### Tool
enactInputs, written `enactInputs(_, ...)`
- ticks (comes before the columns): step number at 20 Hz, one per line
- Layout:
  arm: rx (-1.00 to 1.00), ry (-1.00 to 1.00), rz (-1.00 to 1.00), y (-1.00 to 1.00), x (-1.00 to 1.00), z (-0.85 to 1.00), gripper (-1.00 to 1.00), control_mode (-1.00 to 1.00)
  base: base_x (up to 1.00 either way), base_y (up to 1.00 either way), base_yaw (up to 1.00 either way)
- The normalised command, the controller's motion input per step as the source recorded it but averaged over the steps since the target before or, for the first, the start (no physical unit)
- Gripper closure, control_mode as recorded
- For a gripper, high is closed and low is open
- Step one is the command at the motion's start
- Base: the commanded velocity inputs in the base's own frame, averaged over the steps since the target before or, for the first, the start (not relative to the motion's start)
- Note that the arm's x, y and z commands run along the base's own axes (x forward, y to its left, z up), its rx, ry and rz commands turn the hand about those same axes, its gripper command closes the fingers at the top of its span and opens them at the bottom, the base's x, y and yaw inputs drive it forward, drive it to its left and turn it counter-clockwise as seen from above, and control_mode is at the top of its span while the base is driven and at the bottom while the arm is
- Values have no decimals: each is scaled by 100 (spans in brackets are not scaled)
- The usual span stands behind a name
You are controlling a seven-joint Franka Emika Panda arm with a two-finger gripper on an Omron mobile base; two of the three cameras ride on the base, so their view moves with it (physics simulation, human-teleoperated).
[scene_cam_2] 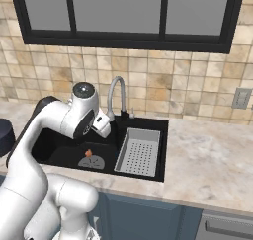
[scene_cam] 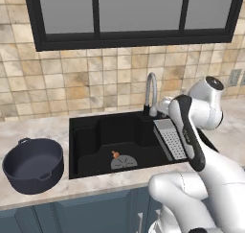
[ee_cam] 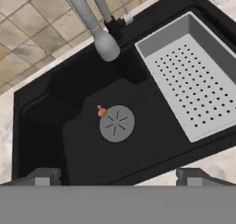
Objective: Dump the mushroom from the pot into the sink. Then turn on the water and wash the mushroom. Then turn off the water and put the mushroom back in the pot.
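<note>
The mushroom [ee_cam: 101, 111], a tiny orange-brown lump, lies on the floor of the black sink [ee_cam: 55, 126] against the left rim of the round grey drain [ee_cam: 117, 123]. It also shows in the base views, mushroom [scene_cam: 115, 154] and mushroom [scene_cam_2: 88, 153]. The dark pot [scene_cam: 33, 165] stands upright on the counter left of the sink [scene_cam: 91, 136], with nothing visible inside it. My gripper [ee_cam: 117, 178] hangs above the basin beside the faucet, looking down, open, its tips wide apart with nothing between them. From the right base view, the gripper [scene_cam_2: 104, 128] is just left of the faucet base.
A curved grey faucet [scene_cam: 150, 90] rises behind the sink, its spout [ee_cam: 105, 43] over the basin's back. No water is visible from it. A grey perforated strainer tray [ee_cam: 193, 85] fills the sink's right part. Marble counter [scene_cam_2: 212, 160] extends to the right.
</note>
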Motion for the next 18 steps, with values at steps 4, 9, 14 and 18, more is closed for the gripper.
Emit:
enactInputs(4, -15, 0, 1, 50, 0, -33, -100, -100, 0, 0, 0)
enactInputs(9, -11, 0, 0, 49, 0, -35, -100, -100, 0, 0, 0)
enactInputs(14, -10, 2, 0, 50, 10, -40, -100, -100, 0, 0, 0)
enactInputs(18, -11, 11, 0, 47, 35, -47, -100, -100, 0, 0, 0)
